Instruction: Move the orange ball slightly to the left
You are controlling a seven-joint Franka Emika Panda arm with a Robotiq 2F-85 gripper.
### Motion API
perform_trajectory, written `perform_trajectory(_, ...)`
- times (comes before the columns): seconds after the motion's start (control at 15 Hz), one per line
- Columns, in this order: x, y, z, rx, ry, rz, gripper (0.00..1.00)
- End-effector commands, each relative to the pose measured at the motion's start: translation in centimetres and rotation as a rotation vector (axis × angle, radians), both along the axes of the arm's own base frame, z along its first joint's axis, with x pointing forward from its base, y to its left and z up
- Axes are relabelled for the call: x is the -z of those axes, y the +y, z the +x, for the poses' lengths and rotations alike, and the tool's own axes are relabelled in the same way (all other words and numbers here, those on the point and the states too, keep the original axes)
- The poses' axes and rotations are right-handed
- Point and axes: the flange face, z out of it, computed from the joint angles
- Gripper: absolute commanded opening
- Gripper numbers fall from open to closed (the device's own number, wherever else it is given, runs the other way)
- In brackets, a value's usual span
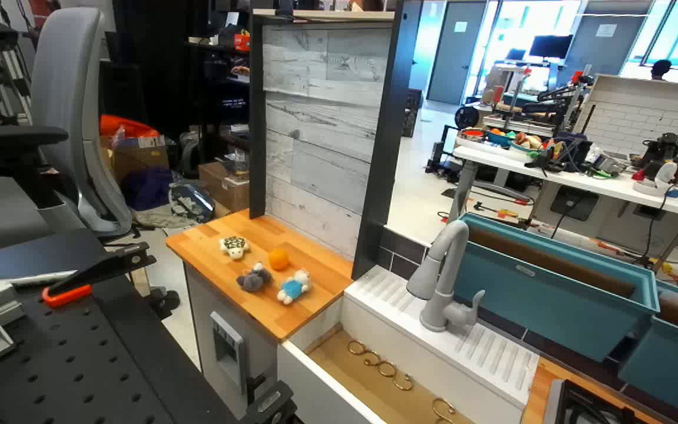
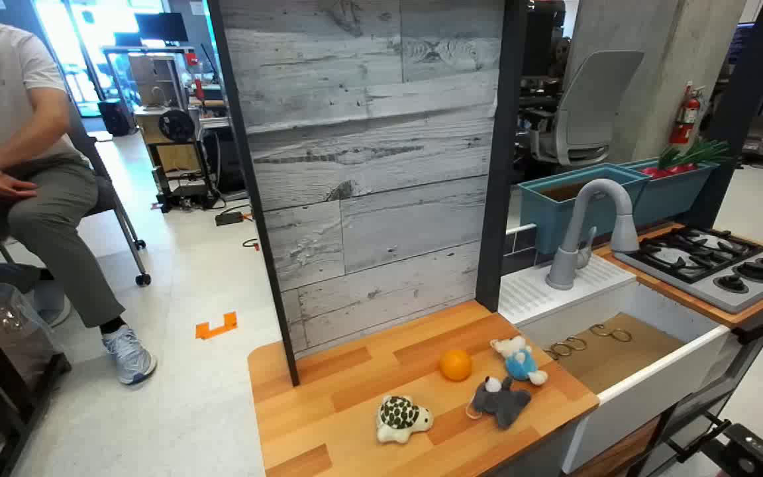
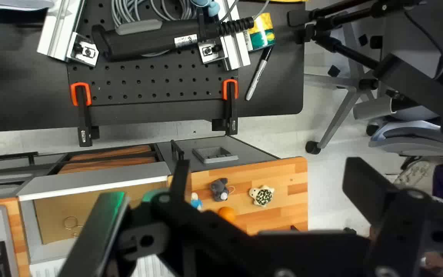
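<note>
The orange ball (image 1: pixel 278 259) rests on the wooden tabletop (image 1: pixel 206 235) in both exterior views (image 2: pixel 455 365), in front of the grey wood-panel wall. It also shows in the wrist view (image 3: pixel 227 214), its lower part hidden behind my gripper. My gripper (image 3: pixel 268 173) is open with its fingers wide apart and nothing between them. It hangs high above the tabletop, apart from the ball, which shows nearer the left finger. Neither exterior view shows the gripper.
A dark grey plush (image 2: pixel 501 401), a plush with a light blue body (image 2: pixel 519 362) and a turtle plush (image 2: pixel 403 419) lie around the ball. The panel wall (image 1: pixel 321 123) stands behind. A sink (image 1: pixel 368 383) with gold rings and a grey faucet (image 1: pixel 442 277) adjoin the tabletop.
</note>
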Motion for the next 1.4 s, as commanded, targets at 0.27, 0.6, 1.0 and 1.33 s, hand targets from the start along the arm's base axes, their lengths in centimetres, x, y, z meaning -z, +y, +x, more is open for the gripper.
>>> perform_trajectory(0.27, -0.2, 0.0, 0.0, 0.000, -0.004, 0.000, 1.00)
perform_trajectory(0.6, -0.2, 0.0, 0.0, 0.000, -0.004, 0.000, 1.00)
perform_trajectory(1.0, -0.2, 0.0, 0.0, 0.000, -0.004, 0.000, 1.00)
perform_trajectory(1.33, 4.1, 3.7, 4.1, 0.023, 0.007, -0.078, 1.00)
